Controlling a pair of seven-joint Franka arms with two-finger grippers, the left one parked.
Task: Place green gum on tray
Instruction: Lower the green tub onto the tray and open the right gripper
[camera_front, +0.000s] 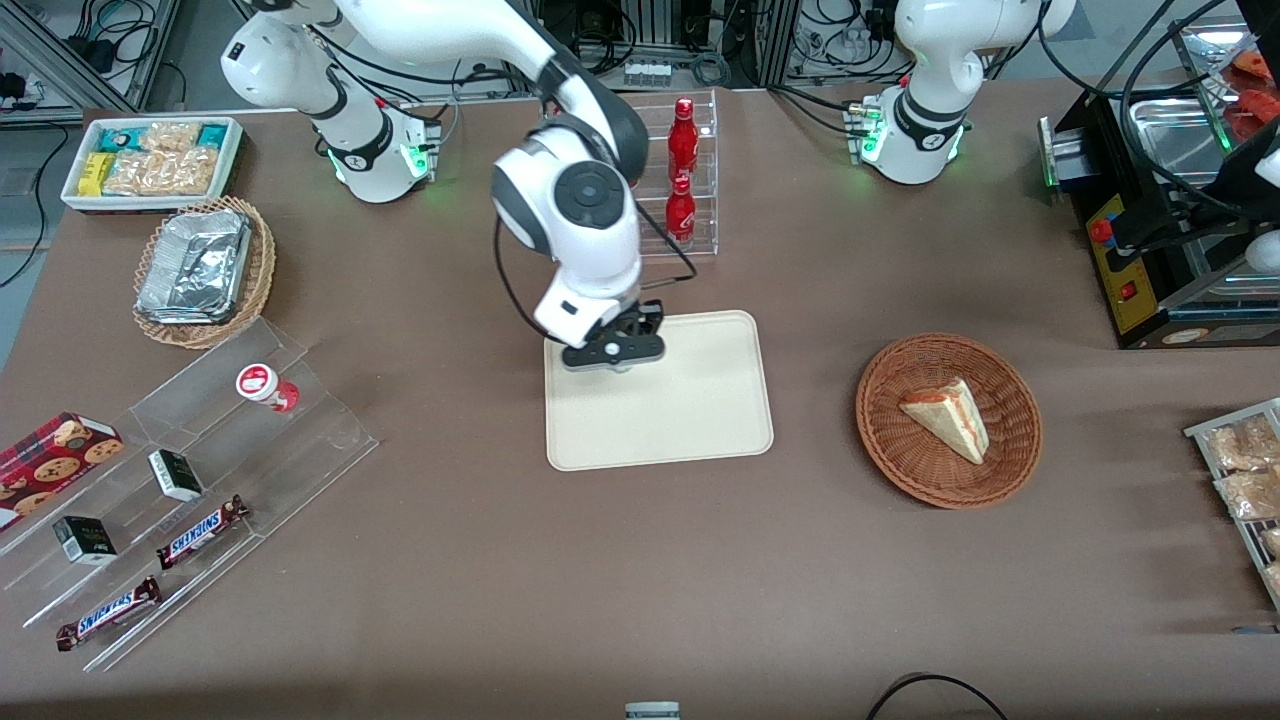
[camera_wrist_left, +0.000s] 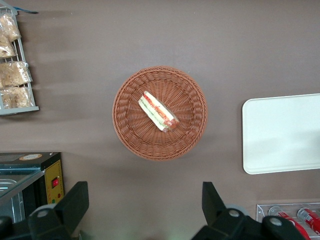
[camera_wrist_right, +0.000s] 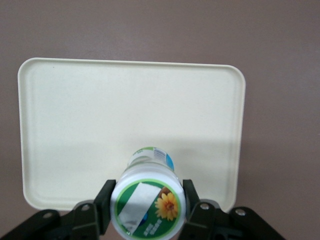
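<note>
Gripper clamps green gum – over tray.

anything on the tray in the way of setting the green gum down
Nothing visible. The gripper holds the green gum above the tray, over its edge toward the working arm's end, and the tray surface below shows bare.

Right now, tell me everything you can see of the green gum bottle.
The green gum is a small round bottle with a white lid bearing a green-ringed label and an orange flower; its body shows white with green and blue print. It looks like plastic. The gripper is shut on it, black fingers pressing both sides of the lid. It hangs lid-up over the tray, near one long edge; contact with the tray cannot be told. In the front view the arm hides it.
</note>
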